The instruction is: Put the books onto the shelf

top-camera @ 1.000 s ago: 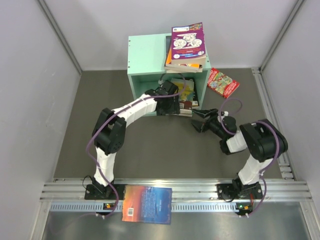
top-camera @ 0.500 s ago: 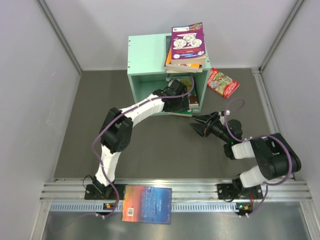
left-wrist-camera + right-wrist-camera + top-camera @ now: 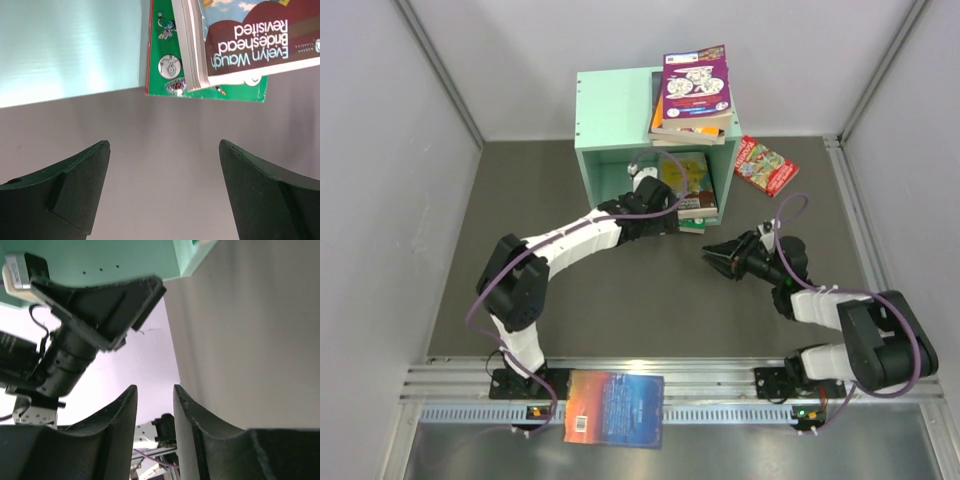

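The mint-green shelf (image 3: 615,115) stands at the back with its open front toward me. A purple book (image 3: 695,82) tops a small pile on its roof. In its opening lies a stack of books (image 3: 688,183). In the left wrist view a brown-covered book (image 3: 250,40) rests on a green one (image 3: 167,65), both jutting over the shelf floor (image 3: 70,45). My left gripper (image 3: 665,220) (image 3: 163,145) is open and empty just in front of that stack. My right gripper (image 3: 715,255) (image 3: 155,387) hovers right of it, jaws a narrow gap apart, holding nothing.
A red book (image 3: 765,165) lies on the grey mat right of the shelf. A blue-orange book (image 3: 615,408) rests on the metal rail between the arm bases. Pale walls close in both sides and the back. The left arm (image 3: 85,325) shows in the left part of the right wrist view.
My left gripper has opened wider and drawn back from the stack, which stays in the shelf opening. The right gripper's jaws have narrowed and its arm has shifted slightly toward me.
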`<control>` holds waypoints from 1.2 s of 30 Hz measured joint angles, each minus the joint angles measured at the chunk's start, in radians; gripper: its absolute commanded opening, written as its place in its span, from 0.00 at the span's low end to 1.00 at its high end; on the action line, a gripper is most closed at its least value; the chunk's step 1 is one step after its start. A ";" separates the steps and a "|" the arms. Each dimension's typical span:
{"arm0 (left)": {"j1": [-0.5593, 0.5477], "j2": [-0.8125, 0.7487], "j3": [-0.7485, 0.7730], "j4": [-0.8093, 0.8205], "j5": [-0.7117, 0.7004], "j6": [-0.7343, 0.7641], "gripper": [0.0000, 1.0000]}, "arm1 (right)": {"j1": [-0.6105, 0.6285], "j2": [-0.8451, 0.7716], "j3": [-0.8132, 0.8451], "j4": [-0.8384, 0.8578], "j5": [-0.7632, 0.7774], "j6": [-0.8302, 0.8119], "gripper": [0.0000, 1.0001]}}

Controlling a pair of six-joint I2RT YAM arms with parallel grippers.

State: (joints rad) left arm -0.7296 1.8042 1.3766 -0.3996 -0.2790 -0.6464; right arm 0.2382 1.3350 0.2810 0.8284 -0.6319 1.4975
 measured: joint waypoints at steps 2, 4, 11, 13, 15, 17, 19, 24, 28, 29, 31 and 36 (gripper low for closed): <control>0.007 0.004 -0.034 0.062 0.005 0.003 0.95 | -0.002 -0.036 -0.020 -0.032 -0.007 -0.011 0.30; 0.017 0.008 -0.076 0.127 0.023 -0.001 0.95 | -0.007 -0.090 -0.035 -0.079 -0.017 -0.027 0.26; 0.092 0.057 -0.209 0.384 0.123 -0.089 0.96 | -0.014 -0.257 -0.039 -0.225 -0.066 -0.083 0.24; 0.114 0.087 -0.212 0.431 0.163 -0.121 0.96 | -0.014 -0.278 -0.039 -0.264 -0.079 -0.097 0.24; 0.125 0.115 -0.210 0.467 0.198 -0.153 0.96 | -0.014 -0.285 -0.037 -0.311 -0.090 -0.120 0.23; 0.125 0.146 -0.198 0.494 0.241 -0.186 0.96 | -0.014 -0.285 -0.028 -0.379 -0.098 -0.152 0.23; 0.120 0.172 -0.173 0.523 0.275 -0.212 0.96 | -0.014 -0.283 -0.007 -0.446 -0.103 -0.188 0.22; 0.101 0.238 -0.098 0.538 0.342 -0.259 0.95 | -0.013 -0.280 0.034 -0.510 -0.105 -0.242 0.21; 0.093 0.278 -0.045 0.534 0.377 -0.295 0.95 | -0.012 -0.277 0.035 -0.531 -0.106 -0.259 0.20; 0.091 0.288 -0.029 0.532 0.384 -0.302 0.95 | -0.011 -0.274 0.035 -0.533 -0.107 -0.262 0.19; 0.087 0.310 0.002 0.527 0.396 -0.314 0.95 | -0.011 -0.267 0.035 -0.537 -0.107 -0.267 0.19; 0.083 0.360 0.082 0.507 0.403 -0.329 0.94 | -0.005 -0.248 0.051 -0.552 -0.108 -0.277 0.18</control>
State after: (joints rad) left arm -0.6464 2.1647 1.4582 0.1074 0.1242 -0.9756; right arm 0.2337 1.0866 0.3321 0.2768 -0.7395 1.2209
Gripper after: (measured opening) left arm 0.946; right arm 0.182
